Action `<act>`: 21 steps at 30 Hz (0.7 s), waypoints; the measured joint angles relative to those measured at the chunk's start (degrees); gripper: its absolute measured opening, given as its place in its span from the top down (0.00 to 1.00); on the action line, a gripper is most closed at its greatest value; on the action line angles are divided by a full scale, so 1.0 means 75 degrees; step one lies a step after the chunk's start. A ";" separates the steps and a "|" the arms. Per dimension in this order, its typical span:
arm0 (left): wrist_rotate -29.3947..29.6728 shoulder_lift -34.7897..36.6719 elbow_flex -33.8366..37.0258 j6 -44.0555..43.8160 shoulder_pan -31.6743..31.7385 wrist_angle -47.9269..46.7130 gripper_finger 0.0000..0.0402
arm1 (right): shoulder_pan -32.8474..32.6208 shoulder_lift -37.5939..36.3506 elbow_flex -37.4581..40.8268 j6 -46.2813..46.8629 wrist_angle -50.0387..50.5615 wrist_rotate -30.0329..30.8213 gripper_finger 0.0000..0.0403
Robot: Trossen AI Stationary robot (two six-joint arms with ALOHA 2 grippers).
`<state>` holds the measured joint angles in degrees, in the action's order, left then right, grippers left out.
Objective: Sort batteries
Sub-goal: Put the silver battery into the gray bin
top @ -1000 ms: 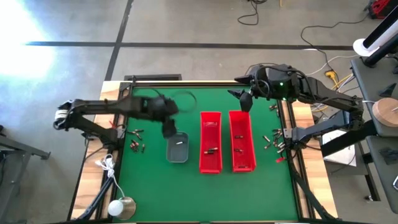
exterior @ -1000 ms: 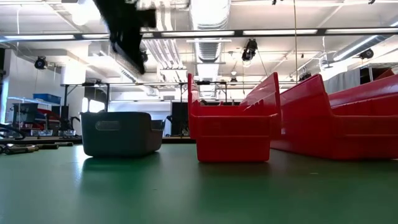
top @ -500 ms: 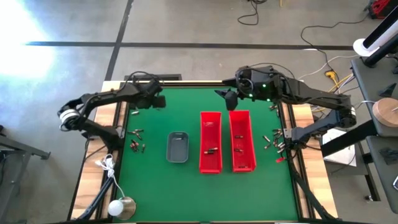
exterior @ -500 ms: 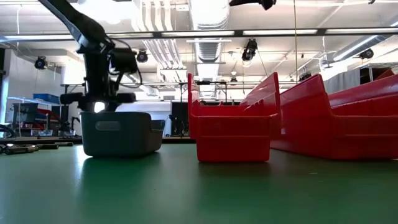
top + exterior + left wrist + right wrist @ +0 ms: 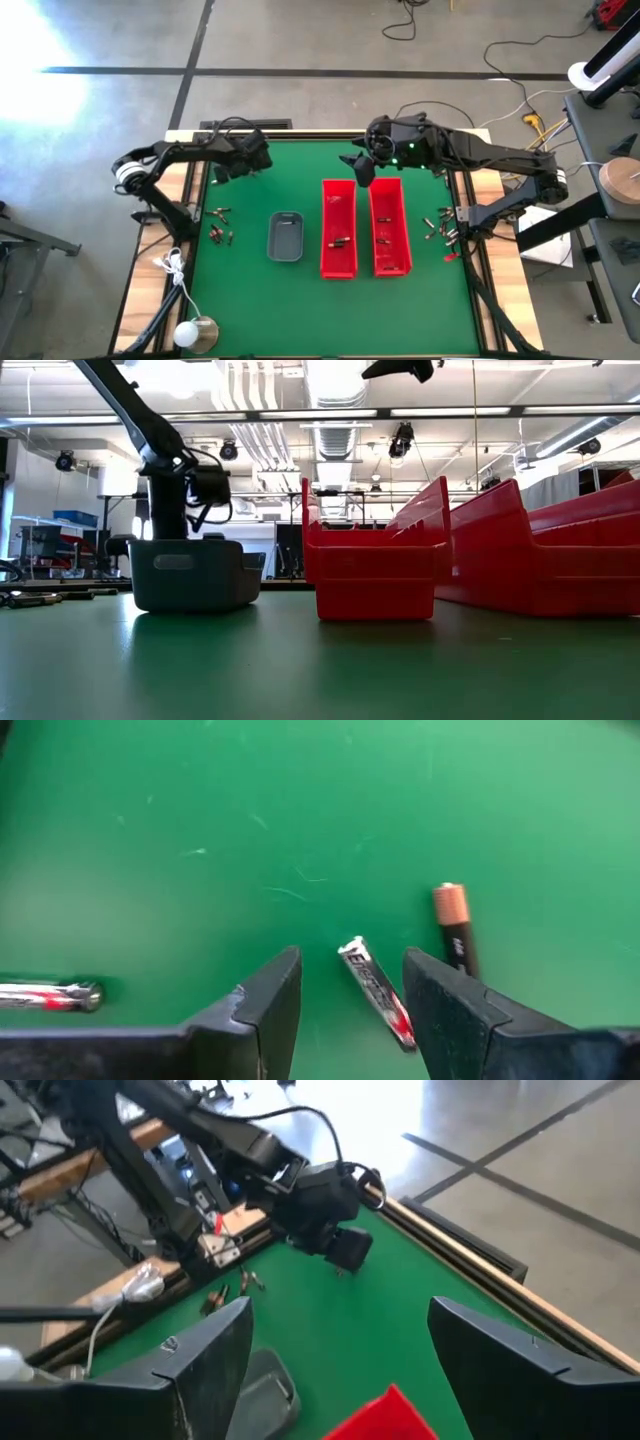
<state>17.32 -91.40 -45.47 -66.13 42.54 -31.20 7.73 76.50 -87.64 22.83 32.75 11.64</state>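
1. The left gripper (image 5: 228, 172) hangs over the far-left part of the green tabletop (image 5: 300, 290), near its back edge. Its fingers (image 5: 262, 1010) are spread and hold nothing.
2. In the left wrist view, a silver and red battery (image 5: 378, 992) lies on the green between those fingers, and a dark battery with a copper end (image 5: 455, 927) lies just beside it. Another silver one (image 5: 50, 995) lies well apart.
3. The right gripper (image 5: 361, 166) hovers above the far end of the left red bin (image 5: 338, 228), close to the back edge. Its fingers (image 5: 213, 1360) are wide apart and empty.
4. The right red bin (image 5: 388, 226) stands just beside the left one. Each holds a few batteries (image 5: 340, 241).
5. The grey tray (image 5: 286, 236) sits left of the bins with a strip of bare green between them.
6. Loose batteries lie in a cluster by the left edge (image 5: 222, 225) and in another by the right edge (image 5: 440, 225).
7. The near half of the tabletop is open green, and so is the band between the tray and the left cluster.
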 joint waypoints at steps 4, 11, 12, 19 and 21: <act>0.0015 -0.0457 -0.0023 -0.0138 -0.0009 0.0203 0.61 | -0.0017 -0.0028 -0.0003 -0.0071 0.0225 0.0000 0.30; 0.0027 -0.0618 -0.0024 -0.0090 -0.0165 -0.0045 0.74 | -0.0015 -0.0083 -0.0003 -0.0437 0.0669 0.0000 0.31; 0.0024 -0.0546 -0.0001 -0.0078 -0.0185 -0.0089 0.78 | -0.0015 -0.0098 -0.0003 -0.0457 0.0726 0.0000 0.30; -0.0396 0.0117 0.0064 0.0283 -0.0242 -0.0477 0.95 | -0.0015 -0.0654 -0.0003 -0.0868 0.0857 0.0007 0.29; -0.0473 0.0472 0.0076 0.0457 -0.0304 -0.0679 0.95 | -0.0015 -0.0915 -0.0003 -0.1005 0.0875 0.0055 0.29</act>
<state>13.77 -87.86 -44.91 -62.70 40.26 -36.29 7.62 69.64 -87.66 15.29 39.32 12.05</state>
